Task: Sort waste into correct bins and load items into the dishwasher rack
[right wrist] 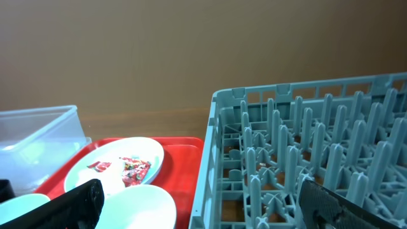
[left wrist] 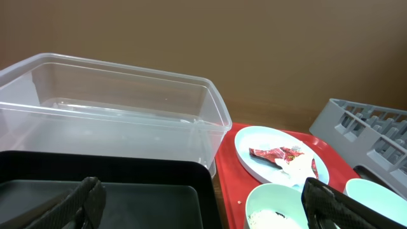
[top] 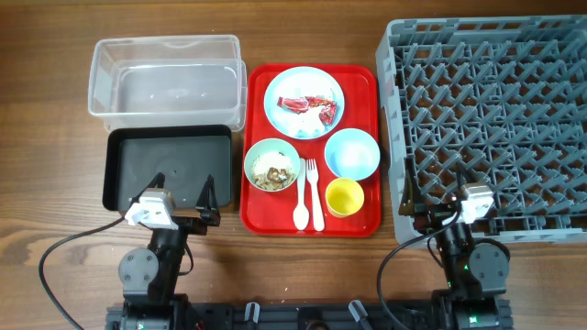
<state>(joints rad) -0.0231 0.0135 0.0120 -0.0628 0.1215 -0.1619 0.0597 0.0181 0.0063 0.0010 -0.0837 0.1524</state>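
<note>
Hanging over the near edge of the black tray (top: 170, 156), the left gripper (top: 183, 183) has its fingers spread wide with nothing between them. Its wrist view shows only the dark fingertips (left wrist: 81, 202), cut off at the bottom corners. The right gripper (top: 429, 194) sits at the near left corner of the dishwasher rack (top: 495, 110), likewise spread and empty. The rack's right edge runs out of the overhead picture.

Beyond the black tray stands the clear tub (top: 165, 44). Between the bins and the rack lies the red tray (top: 358, 92). On its far part the pale blue plate (top: 316, 82) carries the crumpled red-and-white wrapper (top: 310, 105). Nearer, the pale green bowl (top: 253, 154) on the left holds white-and-brown food scraps (top: 272, 174), with the pale blue bowl (top: 352, 152) to its right. The white spoon (top: 300, 197) and fork (top: 315, 194) lie side by side just beside the yellow cup (top: 345, 196).

From the left wrist only the far rim of the green bowl shows, its scraps a faint speckle, and the blue bowl is clipped at the right edge. From the right wrist the wrapper is a blurred red patch, and one pale bowl is cut off at the bottom. Neither wrist view shows the cutlery or the cup.
</note>
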